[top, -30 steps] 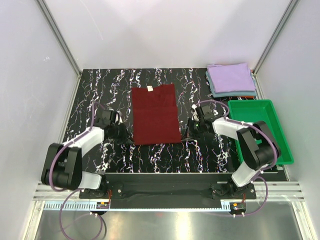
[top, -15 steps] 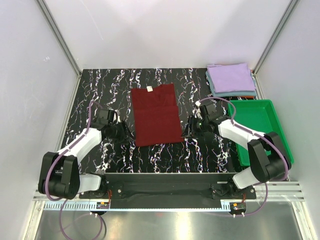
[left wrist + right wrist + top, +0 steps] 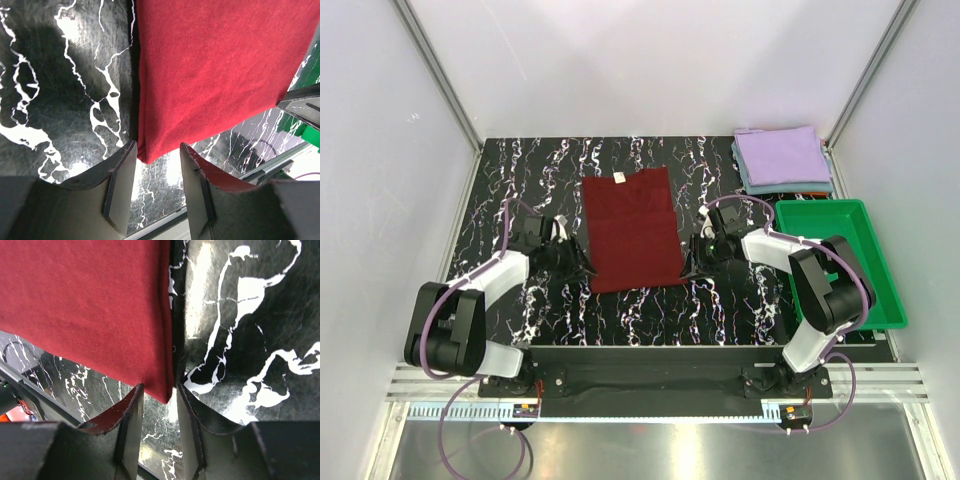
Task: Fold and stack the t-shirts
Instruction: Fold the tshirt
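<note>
L gripper (image 3: 157, 146): clenched a sec ago, jaws now standing apart. It's edging in on the near-left corner of the maroon tee (image 3: 631, 228); corner tip is sitting in the gap, nothing pinched yet.

Maroon tee is lying flat mid-table (image 3: 520, 180), folded into a long strip, label (image 3: 619, 178) at far end.

R gripper (image 3: 160, 388): same change. Unclenched, now straddling the near-right corner w/ hem between the fingers, grasping nothing.

Both arms are sitting closer to the tee than a sec ago. Judging: they're lining up a two-corner pinch, prob. to bring the near edge up twd the collar.

Far right: lavender tee (image 3: 782, 153) is resting on the grey-blue tee (image 3: 790, 186), both folded, just behind the tray (image 3: 818, 204). Maroon tee is still awaiting cross-fold + stacking.
</note>
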{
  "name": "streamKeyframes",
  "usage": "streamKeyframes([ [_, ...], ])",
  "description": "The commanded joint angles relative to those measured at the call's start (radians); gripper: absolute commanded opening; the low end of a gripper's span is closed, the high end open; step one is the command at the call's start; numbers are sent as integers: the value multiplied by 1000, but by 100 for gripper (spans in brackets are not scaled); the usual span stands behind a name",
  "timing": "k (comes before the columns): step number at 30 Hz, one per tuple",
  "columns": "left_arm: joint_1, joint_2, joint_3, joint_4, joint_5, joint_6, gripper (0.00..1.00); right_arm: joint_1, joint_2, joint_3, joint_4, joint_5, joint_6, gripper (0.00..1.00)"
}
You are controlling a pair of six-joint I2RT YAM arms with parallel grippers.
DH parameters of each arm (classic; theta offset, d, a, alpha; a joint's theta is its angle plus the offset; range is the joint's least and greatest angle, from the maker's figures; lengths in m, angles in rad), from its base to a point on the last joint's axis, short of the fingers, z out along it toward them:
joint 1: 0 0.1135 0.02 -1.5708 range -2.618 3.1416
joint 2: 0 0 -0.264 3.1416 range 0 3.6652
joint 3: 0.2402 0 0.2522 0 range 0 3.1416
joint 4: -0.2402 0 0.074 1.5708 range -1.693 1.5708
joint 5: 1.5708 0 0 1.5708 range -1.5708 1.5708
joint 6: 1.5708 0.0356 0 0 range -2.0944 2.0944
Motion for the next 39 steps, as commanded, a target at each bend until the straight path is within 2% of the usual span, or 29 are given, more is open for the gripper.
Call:
streamKeyframes([
  [1,0,14,14,65,29,2,44,1,-7,43,41,-16,-31,40],
  [3,0,23,11,73,26,-1,44,1,2,49,42,-11,-40,43],
  [7,-8,49,13,93,32,-7,43,1,24,56,50,-8,-43,43],
  [9,-14,61,17,100,29,-12,43,2,28,54,53,-11,-43,38],
  [10,-15,64,16,102,25,-13,43,1,28,54,57,-11,-42,31],
  [14,-25,83,31,102,22,-16,40,2,19,57,57,-5,-40,15],
  [17,-31,81,40,102,20,-19,23,1,5,62,50,0,-42,3],
  [18,-31,78,49,94,20,-19,10,1,-5,65,44,3,-43,0],
  [20,-34,71,62,79,11,-19,0,1,-14,69,39,9,-45,0],
  [24,-38,40,86,33,-23,-27,0,1,-30,85,21,23,-49,0],
  [29,-48,-58,53,47,12,-61,0,1,-94,51,57,0,-39,0],
  [34,-52,-163,5,33,-7,-81,0,2,-176,-72,186,11,-3,0],
  [39,-60,-166,-78,38,-17,-88,0,1,-185,-170,252,24,50,0],
])
